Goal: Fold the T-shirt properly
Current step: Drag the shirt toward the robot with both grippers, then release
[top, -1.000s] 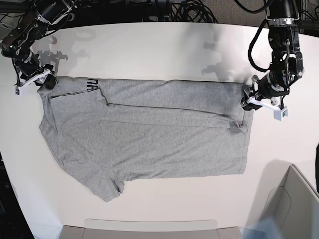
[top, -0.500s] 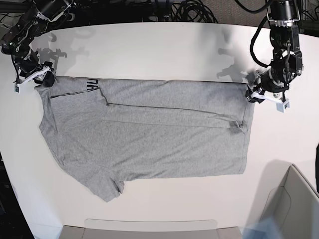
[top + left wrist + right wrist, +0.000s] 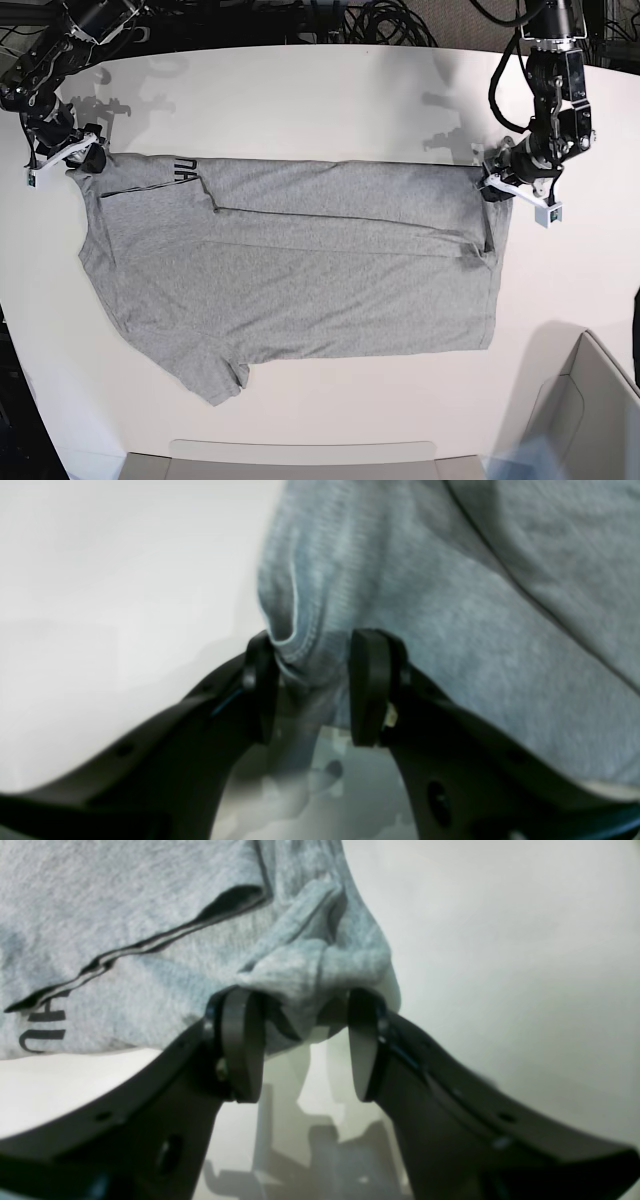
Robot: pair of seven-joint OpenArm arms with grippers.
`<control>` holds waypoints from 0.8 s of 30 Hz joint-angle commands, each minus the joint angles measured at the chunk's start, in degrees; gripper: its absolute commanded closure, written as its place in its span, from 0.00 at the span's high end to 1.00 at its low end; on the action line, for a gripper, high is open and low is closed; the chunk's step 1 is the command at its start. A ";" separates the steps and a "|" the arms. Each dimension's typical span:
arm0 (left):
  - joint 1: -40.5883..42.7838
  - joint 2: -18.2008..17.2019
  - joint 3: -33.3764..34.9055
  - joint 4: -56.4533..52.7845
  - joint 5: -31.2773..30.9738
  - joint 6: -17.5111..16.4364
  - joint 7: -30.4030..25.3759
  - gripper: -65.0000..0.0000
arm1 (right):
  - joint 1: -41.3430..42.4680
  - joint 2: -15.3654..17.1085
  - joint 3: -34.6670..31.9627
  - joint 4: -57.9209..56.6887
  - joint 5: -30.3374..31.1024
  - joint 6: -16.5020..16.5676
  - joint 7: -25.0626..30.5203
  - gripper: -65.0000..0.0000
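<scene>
T-shirt (image 3: 300, 270) spread flat on white table (image 3: 330, 100), top edge folded over; left gripper (image 3: 310, 685) parted around bunched hem corner; right gripper (image 3: 300, 1040) parted around bunched corner near black lettering (image 3: 42, 1027)

Soft matt heather-grey knit cloth T-shirt (image 3: 300, 265) on a smooth, faintly glossy white table (image 3: 330, 100)
</scene>
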 commanded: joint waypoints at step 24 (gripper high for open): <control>5.12 -0.77 -2.06 -1.84 -0.03 -0.23 1.00 0.00 | -0.07 1.02 -2.25 2.96 -11.34 -0.11 0.42 0.00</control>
